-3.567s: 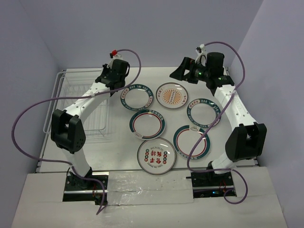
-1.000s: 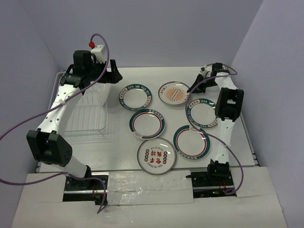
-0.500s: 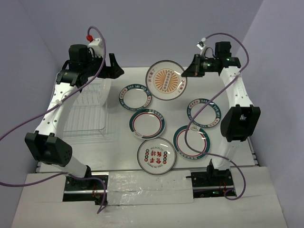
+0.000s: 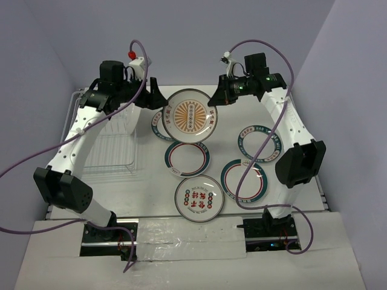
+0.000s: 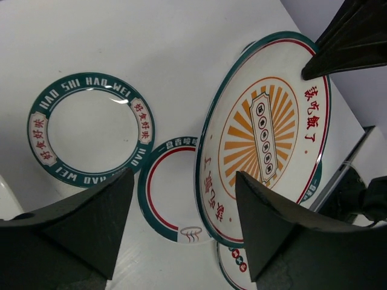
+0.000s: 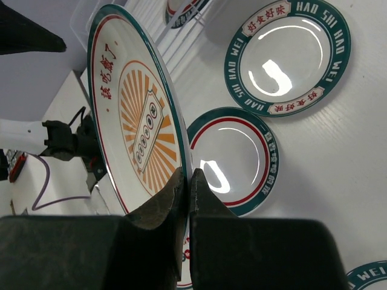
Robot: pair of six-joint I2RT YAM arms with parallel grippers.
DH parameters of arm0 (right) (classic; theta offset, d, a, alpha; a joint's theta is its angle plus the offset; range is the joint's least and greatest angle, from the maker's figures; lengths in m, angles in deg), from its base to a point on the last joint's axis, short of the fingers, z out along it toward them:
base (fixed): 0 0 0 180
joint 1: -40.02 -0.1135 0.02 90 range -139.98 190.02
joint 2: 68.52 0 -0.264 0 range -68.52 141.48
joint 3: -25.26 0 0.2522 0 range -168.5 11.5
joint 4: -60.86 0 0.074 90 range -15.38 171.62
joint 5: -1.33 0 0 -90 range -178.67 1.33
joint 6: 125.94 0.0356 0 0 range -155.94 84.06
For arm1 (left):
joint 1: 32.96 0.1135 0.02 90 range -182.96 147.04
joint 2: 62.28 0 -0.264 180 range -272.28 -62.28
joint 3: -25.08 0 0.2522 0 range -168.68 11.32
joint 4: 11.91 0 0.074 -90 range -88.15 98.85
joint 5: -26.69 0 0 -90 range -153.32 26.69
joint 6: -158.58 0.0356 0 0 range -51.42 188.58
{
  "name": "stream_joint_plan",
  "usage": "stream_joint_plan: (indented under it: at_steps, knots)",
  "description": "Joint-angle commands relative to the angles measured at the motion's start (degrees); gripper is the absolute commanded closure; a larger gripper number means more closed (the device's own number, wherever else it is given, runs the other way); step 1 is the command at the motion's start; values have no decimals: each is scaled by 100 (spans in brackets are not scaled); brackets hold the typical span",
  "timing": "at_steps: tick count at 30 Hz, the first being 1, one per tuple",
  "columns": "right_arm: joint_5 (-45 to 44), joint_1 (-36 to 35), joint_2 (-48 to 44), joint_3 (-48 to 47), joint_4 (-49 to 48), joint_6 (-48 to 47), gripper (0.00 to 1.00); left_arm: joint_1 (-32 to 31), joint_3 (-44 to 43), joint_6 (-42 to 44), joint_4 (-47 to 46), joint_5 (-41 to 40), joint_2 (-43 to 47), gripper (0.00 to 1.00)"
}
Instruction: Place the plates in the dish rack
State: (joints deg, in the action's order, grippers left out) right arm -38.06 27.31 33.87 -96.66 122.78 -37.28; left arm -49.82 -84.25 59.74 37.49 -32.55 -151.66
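The right gripper (image 4: pixel 216 99) has its fingers pinched tight on the rim of the sunburst plate (image 4: pixel 189 116), holding it up off the table (image 4: pixel 151 193), tilted on edge between the two arms. The grip is on a thin edge only, so the plate could swing or slip out. It would then drop onto the lettered plate (image 4: pixel 158 125) and the red-ringed plate (image 4: pixel 187 158) lying right below. The left gripper (image 4: pixel 154 99) stands just beside the plate's other edge, fingers spread wide with the rim between them but not yet gripped. If this is a handover, letting go before the left closes would lose the plate. The rack (image 4: pixel 109 148) sits well to the left, partly under the left arm, which crowds the way in
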Motion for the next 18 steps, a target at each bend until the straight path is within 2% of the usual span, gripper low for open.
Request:
stream_joint_plan:
  at_steps: [1,8,10,12,13,16,18]
  knots:
    - [151,-187,-606,-39,-96,-59,100,-27,82,58,84,508,79,27]
    - [265,-329,-676,-126,-184,82,100,-36,223,14,101,842,26,40]
    - [265,-381,-685,-170,-211,99,100,-36,258,31,119,1018,35,47]
    - [239,-434,-703,-170,-281,117,100,-36,293,49,180,1256,53,58]
    - [230,-443,-711,-170,-307,117,100,-36,354,14,163,1291,87,73]
    - [186,-460,-720,-127,-430,310,100,7,469,-223,84,1379,175,100]
    - [160,-460,-720,-91,-509,380,100,86,487,-258,84,1581,228,100]
